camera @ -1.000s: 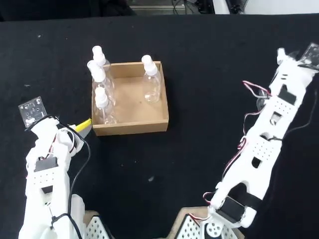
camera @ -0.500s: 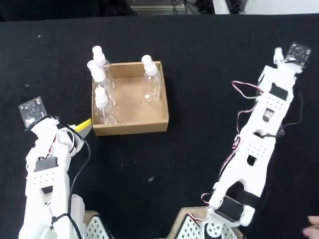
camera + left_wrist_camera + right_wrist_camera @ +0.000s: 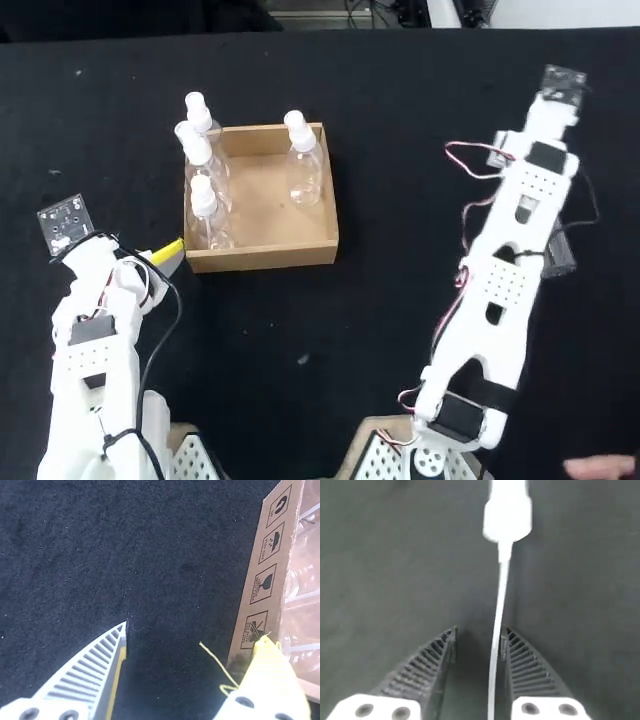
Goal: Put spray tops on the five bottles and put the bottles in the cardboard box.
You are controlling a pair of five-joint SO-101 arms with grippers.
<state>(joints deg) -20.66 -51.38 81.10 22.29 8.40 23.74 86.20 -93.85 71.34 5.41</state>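
The cardboard box sits left of centre with several clear bottles in white spray tops: three along its left wall and one at the back right. My left gripper rests by the box's front left corner. In the left wrist view it is open and empty, with one fingertip against the box wall. My right arm stretches to the far right. Its gripper is open over a loose white spray top, whose thin tube runs between the fingers.
Black cloth covers the whole table. A small light speck lies on it near the front centre. Red and white cables loop off the right arm's left side.
My right arm has swung left and lowered its gripper, so its wrist now covers the spray top that lay beside it. The left arm, box and bottles have not moved.
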